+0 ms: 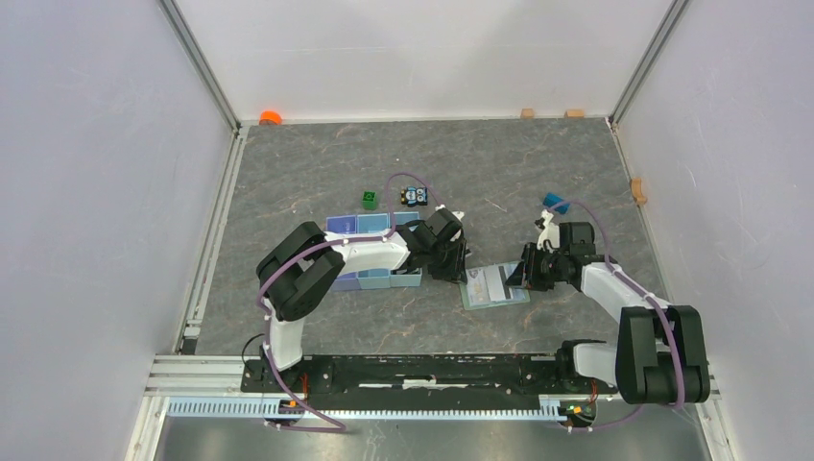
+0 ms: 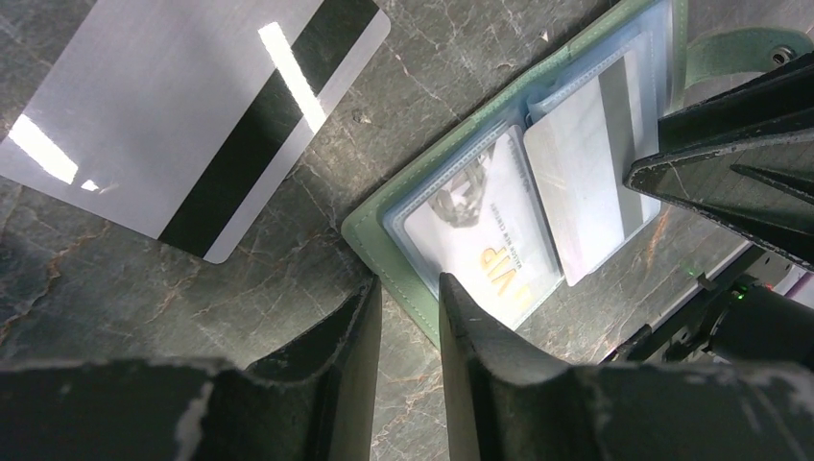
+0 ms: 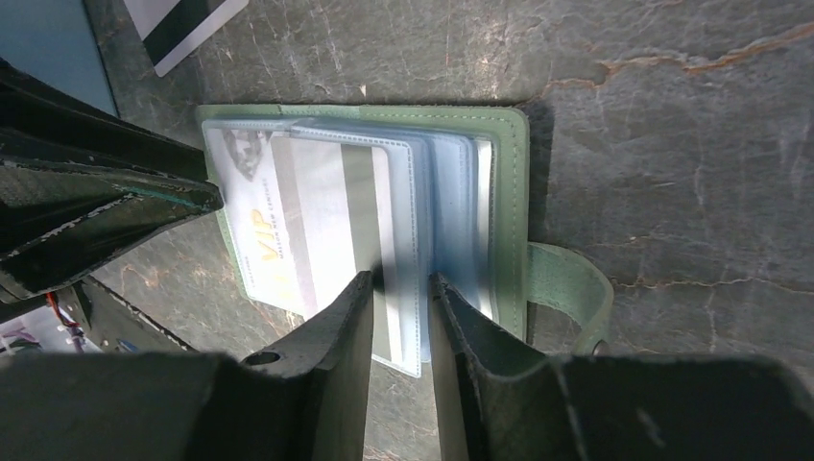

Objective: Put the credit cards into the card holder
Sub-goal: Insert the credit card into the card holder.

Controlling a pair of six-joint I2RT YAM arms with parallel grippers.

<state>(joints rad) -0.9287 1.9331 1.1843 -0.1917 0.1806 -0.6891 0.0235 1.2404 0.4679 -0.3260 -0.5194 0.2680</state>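
Observation:
The sage-green card holder (image 1: 494, 286) lies open on the table between both grippers. In the left wrist view it (image 2: 384, 252) shows a "VIP" card (image 2: 485, 245) in a clear sleeve and a whitish card (image 2: 587, 182) partly in the neighbouring sleeve. A loose silver credit card with a dark stripe (image 2: 192, 120) lies on the table beside it. My left gripper (image 2: 408, 288) is narrowly open, its right fingertip at the holder's corner edge. My right gripper (image 3: 401, 283) is narrowly open over the sleeves, by a striped card (image 3: 336, 216). The snap tab (image 3: 576, 288) sticks out sideways.
A light blue compartment tray (image 1: 365, 227) sits under the left arm. A green cube (image 1: 370, 199) and a small toy (image 1: 413, 197) lie beyond it, and a blue object (image 1: 554, 201) behind the right gripper. An orange piece (image 1: 271, 117) and wooden blocks (image 1: 574, 112) lie by the walls.

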